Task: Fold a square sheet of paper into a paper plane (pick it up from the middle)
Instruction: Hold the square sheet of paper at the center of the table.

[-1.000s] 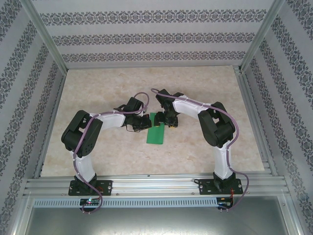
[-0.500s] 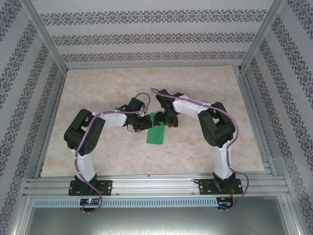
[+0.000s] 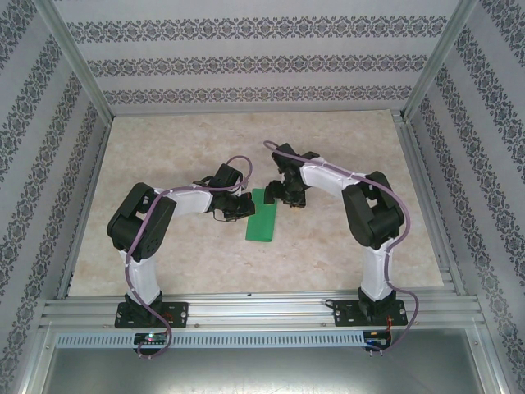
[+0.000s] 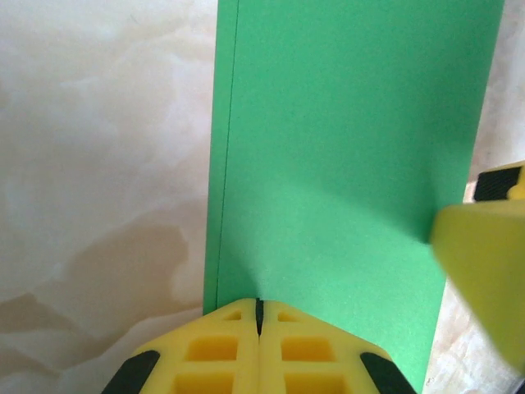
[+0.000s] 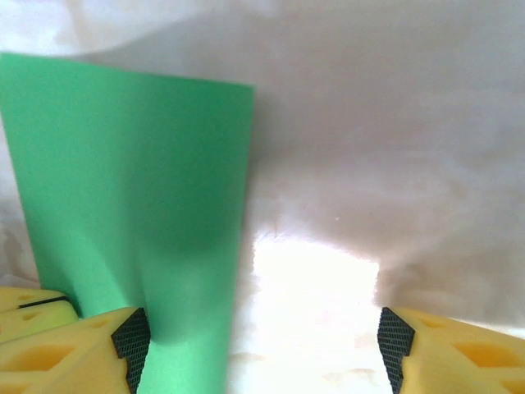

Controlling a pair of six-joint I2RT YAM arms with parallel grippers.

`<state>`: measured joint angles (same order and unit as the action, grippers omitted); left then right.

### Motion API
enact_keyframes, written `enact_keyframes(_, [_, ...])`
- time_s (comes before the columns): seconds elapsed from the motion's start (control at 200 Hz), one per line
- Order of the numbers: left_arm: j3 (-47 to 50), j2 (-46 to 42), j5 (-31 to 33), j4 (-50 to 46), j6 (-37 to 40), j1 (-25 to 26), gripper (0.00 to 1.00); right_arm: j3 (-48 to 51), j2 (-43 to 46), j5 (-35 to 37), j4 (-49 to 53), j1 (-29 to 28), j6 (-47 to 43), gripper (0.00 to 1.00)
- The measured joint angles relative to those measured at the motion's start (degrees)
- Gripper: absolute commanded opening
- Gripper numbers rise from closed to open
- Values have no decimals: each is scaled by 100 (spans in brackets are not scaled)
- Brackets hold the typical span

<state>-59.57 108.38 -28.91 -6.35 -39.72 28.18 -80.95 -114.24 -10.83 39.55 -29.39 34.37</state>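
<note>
The square sheet of paper point(image 3: 262, 220) lies flat on the table as a bright-green rectangle folded double; a second layer's edge shows along one long side point(image 4: 220, 164). My left gripper point(image 3: 244, 207) is shut, its yellow fingertips point(image 4: 258, 305) meeting at the sheet's left edge with nothing between them. My right gripper point(image 3: 285, 195) stands open at the sheet's far right corner. One of its fingers point(image 5: 98, 345) hangs over the green paper point(image 5: 131, 180), the other point(image 5: 443, 345) over bare table. No paper plane shape is visible.
The marble-patterned tabletop point(image 3: 180, 148) is bounded by aluminium rails point(image 3: 246, 308) at the near edge and patterned walls point(image 3: 246, 66) on three sides. Both arms bend inward and their wrists nearly meet over the paper.
My right arm has swung a little right and back, drawing its gripper off the paper towards the far right corner. The left gripper and the sheet have stayed put.
</note>
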Motion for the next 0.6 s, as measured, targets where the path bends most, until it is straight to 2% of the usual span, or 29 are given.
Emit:
enact_keyframes(0.25, [0, -7, 0, 0, 0, 0, 0, 332, 39, -382, -448, 31, 39, 65])
enact_keyframes(0.415, [0, -17, -26, -2, 0, 7, 0, 411, 46, -396, -514, 28, 37, 62])
enact_keyframes(0.465, [22, -46, -57, -17, 2, 24, 5, 411, 46, -389, -514, 26, 39, 62])
enact_keyframes(0.6, [101, -444, 83, -240, 9, 81, 25, 411, 46, -372, -511, 26, 37, 62])
